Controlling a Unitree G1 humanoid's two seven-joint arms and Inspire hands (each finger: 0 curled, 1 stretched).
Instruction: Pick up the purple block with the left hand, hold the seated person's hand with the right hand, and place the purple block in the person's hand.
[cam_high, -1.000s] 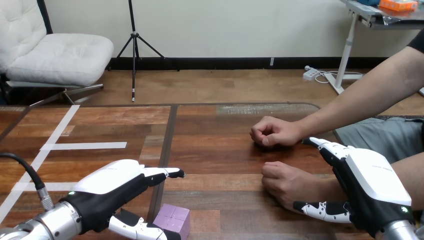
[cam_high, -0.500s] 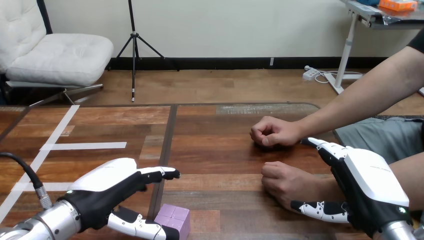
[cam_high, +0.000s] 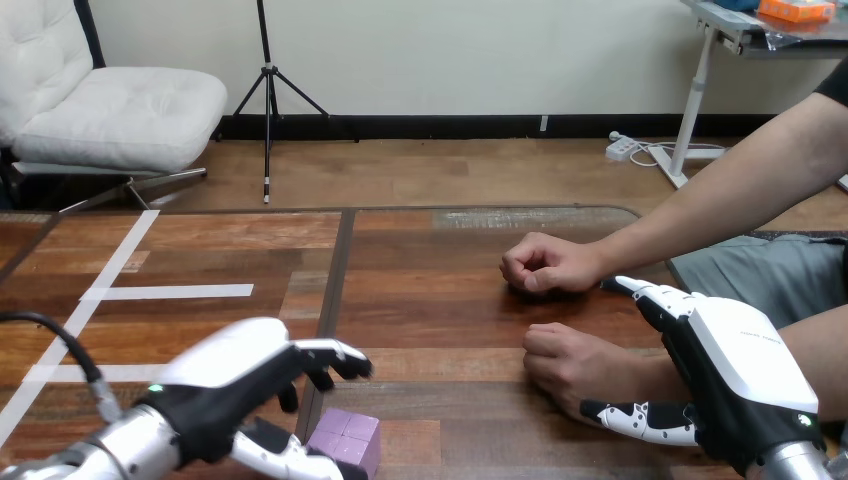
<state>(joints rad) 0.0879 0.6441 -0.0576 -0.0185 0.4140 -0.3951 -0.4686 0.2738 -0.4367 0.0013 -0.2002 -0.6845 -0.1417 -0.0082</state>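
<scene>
Okay, one purple block (cam_high: 345, 440) sits on the table (cam_high: 440, 300). My left hand (cam_high: 235, 385) hovers just left of the block and above it, fingers half-bent, thumb beside it, gripping nothing. Right of the block I count two fists: the person's nearer hand (cam_high: 565, 362) and the person's farther hand (cam_high: 545, 265). Further right, my right hand (cam_high: 740, 375) spreads open either side of the nearer wrist.

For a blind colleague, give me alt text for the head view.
Robot's left hand hovers open over a purple block at the table's near edge. Its right hand brackets the wrist of the person's nearer hand, fisted on the table.
</scene>
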